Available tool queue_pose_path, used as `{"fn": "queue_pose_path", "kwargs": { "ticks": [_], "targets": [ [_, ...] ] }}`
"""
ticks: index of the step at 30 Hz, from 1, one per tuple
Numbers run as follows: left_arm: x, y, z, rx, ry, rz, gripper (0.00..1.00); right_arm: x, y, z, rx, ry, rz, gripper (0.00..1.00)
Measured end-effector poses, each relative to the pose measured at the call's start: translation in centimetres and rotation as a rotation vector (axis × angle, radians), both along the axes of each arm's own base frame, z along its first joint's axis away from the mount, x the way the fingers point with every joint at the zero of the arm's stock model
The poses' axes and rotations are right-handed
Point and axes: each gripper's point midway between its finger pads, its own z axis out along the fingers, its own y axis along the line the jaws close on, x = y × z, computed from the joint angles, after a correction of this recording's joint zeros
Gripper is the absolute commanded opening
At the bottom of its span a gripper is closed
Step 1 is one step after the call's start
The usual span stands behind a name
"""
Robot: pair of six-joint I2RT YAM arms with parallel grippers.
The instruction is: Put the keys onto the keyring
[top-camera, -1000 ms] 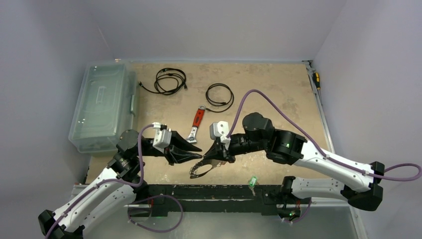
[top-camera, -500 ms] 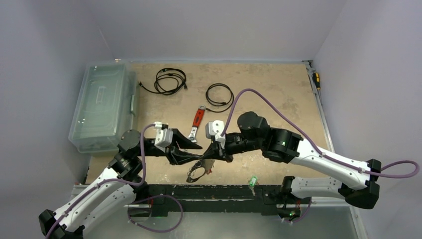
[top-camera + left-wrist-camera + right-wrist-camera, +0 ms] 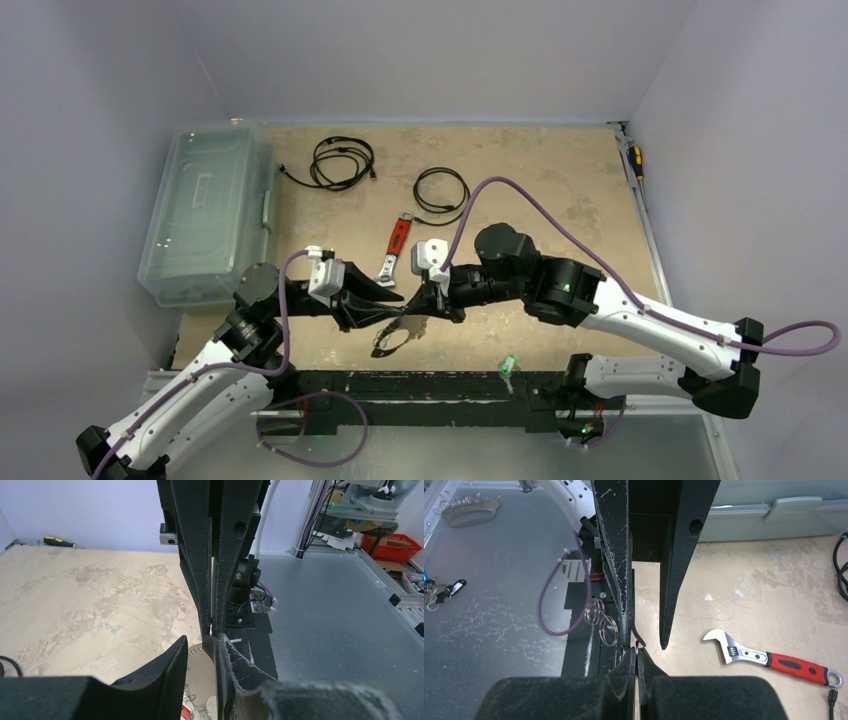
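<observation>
Far left on the desk [image 3: 560, 200] sits a clear plastic bin [image 3: 205, 215]. Next over is the left gripper [image 3: 398, 304]. Its fingers [image 3: 616, 555] are only a little apart, a narrow gap, and I can't see anything clamped in there. Right below the spot where the two arms meet, the keyring [image 3: 392, 340] hangs near the front edge of the desk. In the right wrist view a couple of small split rings [image 3: 600, 619] dangle just beside the left fingers. The red-handled adjustable wrench [image 3: 397, 243] lies a bit further back. The right gripper [image 3: 415, 308] is pretty much tip to tip with the left one, its fingers [image 3: 624, 672] squeezed together on the edge of the keyring's flat metal plate. The green-headed key [image 3: 508, 362] is at the front edge by the right arm's base, well apart from the keyring. A screwdriver [image 3: 634, 160] lies along the far right edge.
</observation>
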Motion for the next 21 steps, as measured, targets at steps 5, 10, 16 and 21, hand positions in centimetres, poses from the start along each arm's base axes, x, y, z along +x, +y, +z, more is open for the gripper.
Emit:
{"fn": "queue_pose_path", "kwargs": {
  "ticks": [5, 10, 16, 21],
  "targets": [
    [0.0, -0.1, -0.1, 0.002, 0.003, -0.01, 0.22, 0.0, 0.0, -0.1, -0.003, 0.001, 0.001, 0.0],
    [-0.4, -0.2, 0.0, 0.001, -0.003, -0.036, 0.16, -0.3, 0.0, 0.0, 0.001, 0.004, 0.02, 0.0],
    [-1.2, -0.2, 0.1, -0.002, -0.016, -0.085, 0.0, -1.1, 0.1, 0.2, 0.014, 0.01, 0.072, 0.0],
    [-1.5, 0.0, 0.2, -0.002, -0.047, -0.089, 0.0, -1.6, 0.2, 0.3, 0.022, 0.019, 0.105, 0.3]
  ]
}}
